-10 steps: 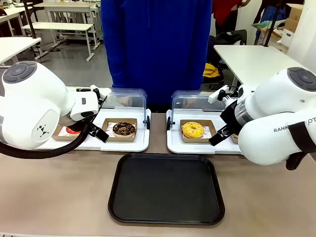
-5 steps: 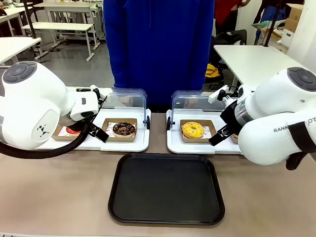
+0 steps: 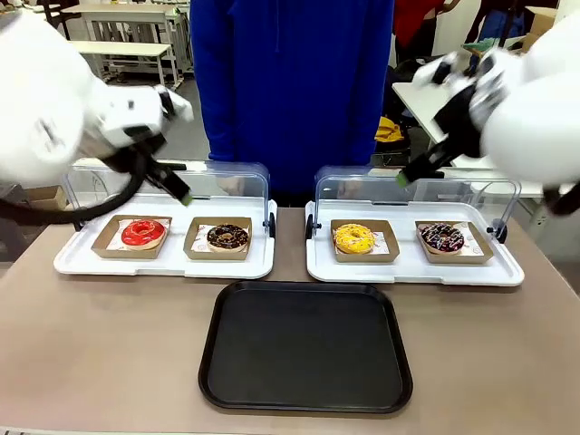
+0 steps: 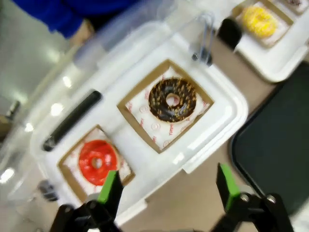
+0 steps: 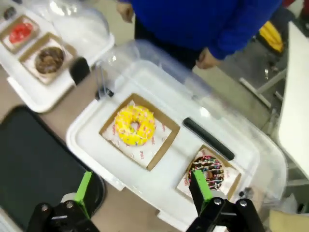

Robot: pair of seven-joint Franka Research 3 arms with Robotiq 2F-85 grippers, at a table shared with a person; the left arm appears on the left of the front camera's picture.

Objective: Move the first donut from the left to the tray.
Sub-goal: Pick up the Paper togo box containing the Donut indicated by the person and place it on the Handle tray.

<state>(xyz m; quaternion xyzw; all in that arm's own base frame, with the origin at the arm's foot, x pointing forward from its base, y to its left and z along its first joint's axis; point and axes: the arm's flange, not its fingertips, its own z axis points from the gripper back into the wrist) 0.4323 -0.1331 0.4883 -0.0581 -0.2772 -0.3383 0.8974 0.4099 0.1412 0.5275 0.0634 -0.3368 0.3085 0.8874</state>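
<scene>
red donut (image 3: pixel 143 232) lies untouched; left pincer (image 4: pixel 169 181) and right pincer (image 5: pixel 142 183) gape empty.

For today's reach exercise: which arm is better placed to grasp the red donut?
Left. The left end effector, open, hovers by the red donut; the right end effector is over the yellow donut, farther off.

**White shells, black fingers, green tips**

Both my arms are smooth, rounded white shells. My left arm (image 3: pixel 45 118) sits at ten o'clock of the front view and my right arm (image 3: pixel 535 100) at two o'clock, both blurred. A black cable (image 3: pixel 127 186) loops off the left one. My left gripper (image 4: pixel 169 188) has slim black fingers faced with bright green pads (image 4: pixel 112 186), at seven and five o'clock of its wrist view, with round bolts at the knuckles. My right gripper (image 5: pixel 141 188) is built the same.
</scene>
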